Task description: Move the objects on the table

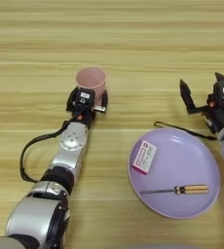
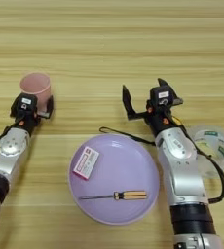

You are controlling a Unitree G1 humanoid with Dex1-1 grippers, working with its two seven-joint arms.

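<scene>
A pale pink cup [image 1: 91, 80] stands upright on the table [image 1: 123, 44] at the left. My left gripper [image 1: 87, 101] is right in front of the cup, closed on it, with a finger on either side of its lower part. A large lilac plate [image 1: 182, 160] lies at the front right. On the plate are a small pink-and-white box [image 1: 144, 156] and a slim screwdriver [image 1: 192, 189] with a yellow-black handle. My right gripper [image 2: 143, 95] hangs just beyond the plate's far rim, wide open with nothing between its fingers.
A clear round roll of tape [image 2: 212, 144] lies on the table to the right of my right forearm. A thin black strap lies on the table along the plate's far rim. A black cable [image 1: 28, 151] loops beside the left forearm.
</scene>
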